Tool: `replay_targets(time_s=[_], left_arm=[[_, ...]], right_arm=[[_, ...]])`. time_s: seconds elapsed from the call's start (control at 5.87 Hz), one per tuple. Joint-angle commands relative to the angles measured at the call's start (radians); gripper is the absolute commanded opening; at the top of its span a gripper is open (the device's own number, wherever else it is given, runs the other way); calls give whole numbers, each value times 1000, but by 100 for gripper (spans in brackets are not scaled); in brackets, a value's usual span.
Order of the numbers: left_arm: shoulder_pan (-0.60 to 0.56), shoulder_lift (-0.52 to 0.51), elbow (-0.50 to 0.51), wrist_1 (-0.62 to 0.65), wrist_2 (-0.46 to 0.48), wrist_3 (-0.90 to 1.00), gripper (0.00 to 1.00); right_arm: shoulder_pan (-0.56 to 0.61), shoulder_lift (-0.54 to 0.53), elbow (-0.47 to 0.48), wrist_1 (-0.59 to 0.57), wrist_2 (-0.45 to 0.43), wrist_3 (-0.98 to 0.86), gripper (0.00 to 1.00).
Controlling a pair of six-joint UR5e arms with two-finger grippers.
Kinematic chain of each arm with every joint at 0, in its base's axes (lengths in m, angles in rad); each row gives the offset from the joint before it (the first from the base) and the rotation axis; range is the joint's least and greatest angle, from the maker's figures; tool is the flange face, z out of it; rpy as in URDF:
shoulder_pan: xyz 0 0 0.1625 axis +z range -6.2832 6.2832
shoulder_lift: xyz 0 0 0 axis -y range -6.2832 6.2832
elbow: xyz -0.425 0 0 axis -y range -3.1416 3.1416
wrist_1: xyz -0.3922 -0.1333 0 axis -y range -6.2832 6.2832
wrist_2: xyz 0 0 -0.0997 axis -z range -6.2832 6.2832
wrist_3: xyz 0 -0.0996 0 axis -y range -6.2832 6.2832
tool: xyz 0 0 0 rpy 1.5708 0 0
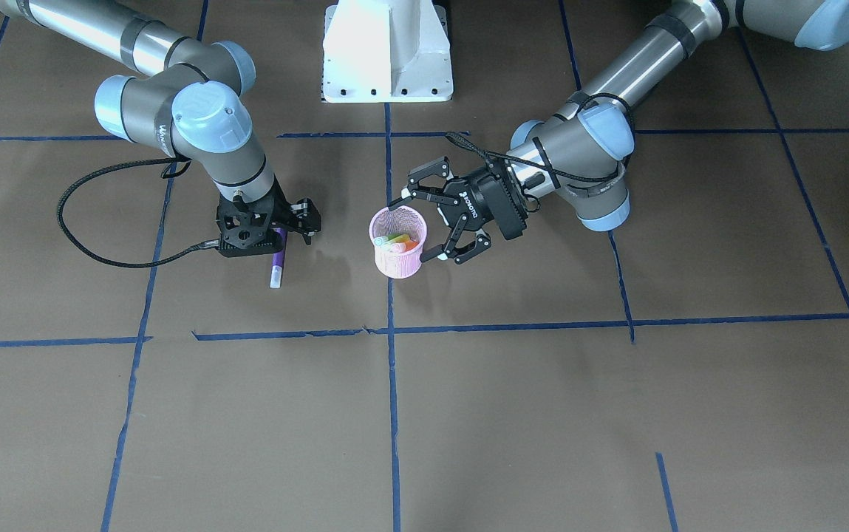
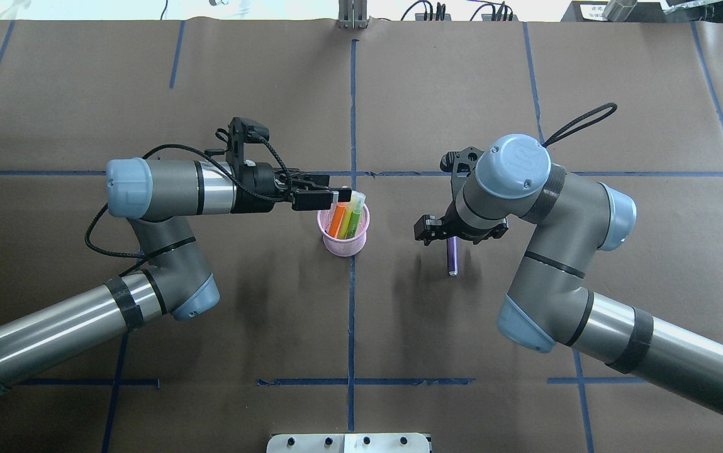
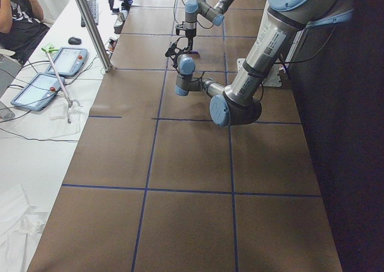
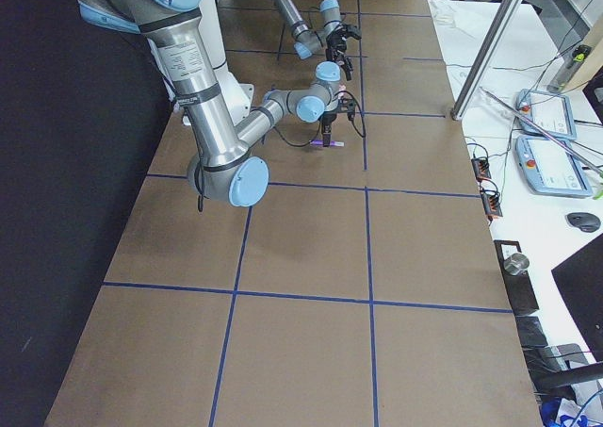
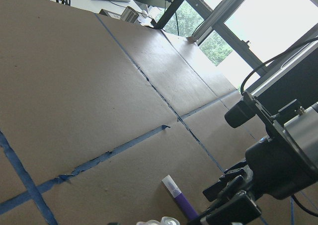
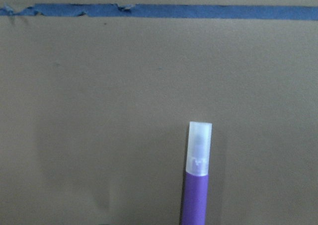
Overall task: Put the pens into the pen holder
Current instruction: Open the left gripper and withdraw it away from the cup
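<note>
The pink mesh pen holder stands near the table's middle with an orange pen, a green pen and a yellow pen upright in it. My left gripper lies level beside the holder's rim, open, with nothing between its fingers. A purple pen with a pale cap lies flat on the table. Pointing straight down over its uncapped end, my right gripper is open, one finger on each side of the pen. The left wrist view also shows the purple pen.
Brown paper with blue tape lines covers the table. The white robot base stands at the robot's edge. A side desk holds tablets and a seated person beyond the far long edge. A metal post rises there.
</note>
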State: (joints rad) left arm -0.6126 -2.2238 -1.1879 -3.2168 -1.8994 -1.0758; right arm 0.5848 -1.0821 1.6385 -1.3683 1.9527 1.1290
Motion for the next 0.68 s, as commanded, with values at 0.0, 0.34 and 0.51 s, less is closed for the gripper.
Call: replay_targets(time_s=[0.0, 0.34, 0.51], left_arm=[[-50, 13, -83, 123, -19, -35, 100], [-177, 38, -369, 657, -224, -36, 100], [-197, 39, -453, 822, -230, -39, 100]], right_arm=[[1, 2, 4, -14, 0, 0, 100], [3, 11, 3, -44, 24, 0, 100], [3, 10, 1, -46, 38, 0, 100]])
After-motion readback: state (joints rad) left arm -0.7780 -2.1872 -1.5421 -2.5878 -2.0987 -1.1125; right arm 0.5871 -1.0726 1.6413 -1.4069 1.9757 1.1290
